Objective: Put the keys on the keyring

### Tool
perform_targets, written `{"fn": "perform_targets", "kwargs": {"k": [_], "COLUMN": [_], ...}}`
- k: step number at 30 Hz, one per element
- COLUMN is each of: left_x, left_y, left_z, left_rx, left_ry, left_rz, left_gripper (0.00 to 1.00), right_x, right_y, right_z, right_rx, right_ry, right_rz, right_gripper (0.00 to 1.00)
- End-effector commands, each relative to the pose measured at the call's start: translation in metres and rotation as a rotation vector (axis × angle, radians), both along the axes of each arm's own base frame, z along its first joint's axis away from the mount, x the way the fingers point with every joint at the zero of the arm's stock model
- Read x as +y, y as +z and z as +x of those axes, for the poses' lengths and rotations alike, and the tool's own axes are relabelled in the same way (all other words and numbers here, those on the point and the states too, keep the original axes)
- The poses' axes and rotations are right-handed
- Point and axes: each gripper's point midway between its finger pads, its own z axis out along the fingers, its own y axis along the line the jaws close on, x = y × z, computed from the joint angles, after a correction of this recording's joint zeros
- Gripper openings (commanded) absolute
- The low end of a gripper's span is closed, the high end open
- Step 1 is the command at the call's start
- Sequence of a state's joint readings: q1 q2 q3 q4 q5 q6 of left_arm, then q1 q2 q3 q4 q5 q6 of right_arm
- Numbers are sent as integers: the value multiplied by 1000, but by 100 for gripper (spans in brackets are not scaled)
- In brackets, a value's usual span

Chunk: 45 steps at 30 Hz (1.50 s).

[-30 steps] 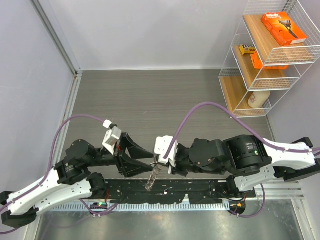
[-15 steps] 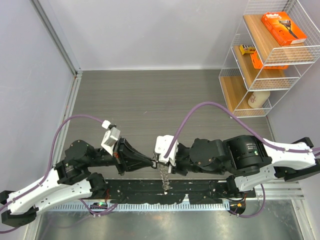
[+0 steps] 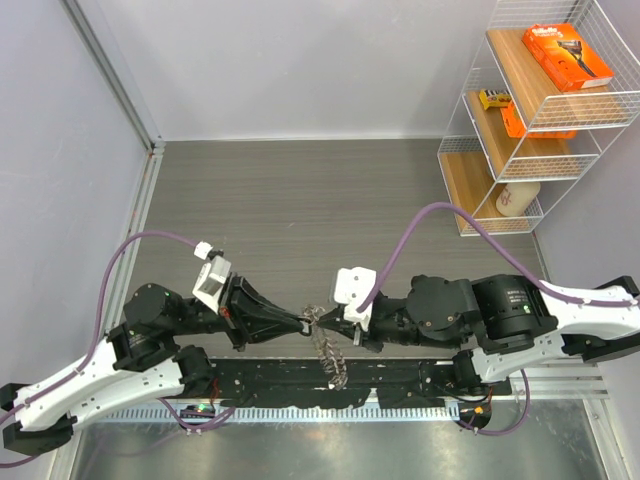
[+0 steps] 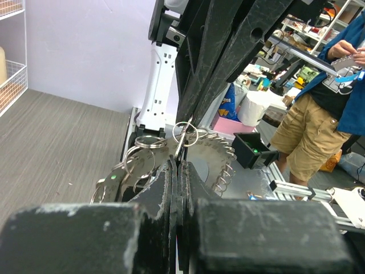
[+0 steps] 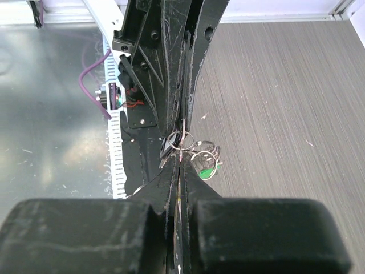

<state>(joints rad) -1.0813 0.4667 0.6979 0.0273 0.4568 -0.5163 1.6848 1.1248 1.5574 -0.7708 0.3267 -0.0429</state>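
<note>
The keyring (image 3: 316, 315) hangs in the air between my two gripper tips, just above the table's near edge. Several small silver keys (image 3: 333, 362) dangle from it toward the black rail. My left gripper (image 3: 303, 323) is shut on the thin ring from the left, and my right gripper (image 3: 341, 322) is shut on it from the right. In the left wrist view the ring (image 4: 186, 134) stands just beyond my shut left gripper (image 4: 178, 164), with silver keys (image 4: 214, 155) fanned behind it. In the right wrist view the ring (image 5: 181, 139) and a green tag (image 5: 206, 170) sit just beyond my shut right gripper (image 5: 181, 164).
A white wire shelf (image 3: 530, 120) stands at the back right with an orange box (image 3: 567, 56) and a pale bottle (image 3: 515, 199). A black rail (image 3: 330, 385) runs along the near edge under the keys. A person (image 4: 319, 108) stands beyond the table.
My left gripper has gone from open to shut on the keyring. The right gripper has turned slightly, and the hanging keys have swung to the right.
</note>
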Motion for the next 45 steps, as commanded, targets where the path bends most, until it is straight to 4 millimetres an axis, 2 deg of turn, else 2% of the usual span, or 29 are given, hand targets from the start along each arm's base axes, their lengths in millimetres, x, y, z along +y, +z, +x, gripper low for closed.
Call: {"fn": "perform_targets", "kwargs": {"k": [1, 10, 16, 17, 20, 21, 22, 23, 26, 37, 45], "left_x": [4, 5, 5, 5, 4, 4, 4, 4, 5, 7, 8], "left_y": [8, 8, 8, 7, 7, 7, 6, 6, 6, 7, 8], "left_z": [-1, -3, -5, -6, -7, -8, -8, -9, -10, -11, -12], "left_rx": [-22, -26, -31, -31, -33, -30, -30, -29, -31, -34, -33], "left_ry": [7, -5, -16, -19, -30, -34, -37, -39, -39, -44, -44], "left_rz": [-35, -32, -33, -33, -36, -34, -32, -32, -36, -41, -45], "left_gripper": [0, 0, 0, 0, 0, 0, 0, 0, 0, 0, 0], "right_x": [-10, -16, -9, -6, -6, -4, -6, -6, -11, -15, -13], "right_y": [63, 84, 88, 81, 85, 78, 84, 79, 84, 110, 116], "right_z": [-3, 1, 3, 3, 6, 8, 9, 10, 13, 5, 1], "right_rx": [33, 24, 20, 19, 9, 2, -1, -4, -15, -33, -42], "right_ry": [19, 12, -5, -8, -25, -33, -36, -41, -51, -3, 20], "right_rz": [266, 398, 458, 451, 501, 496, 530, 529, 596, 754, 781], "right_gripper": [6, 6, 6, 6, 6, 6, 6, 6, 6, 6, 6]}}
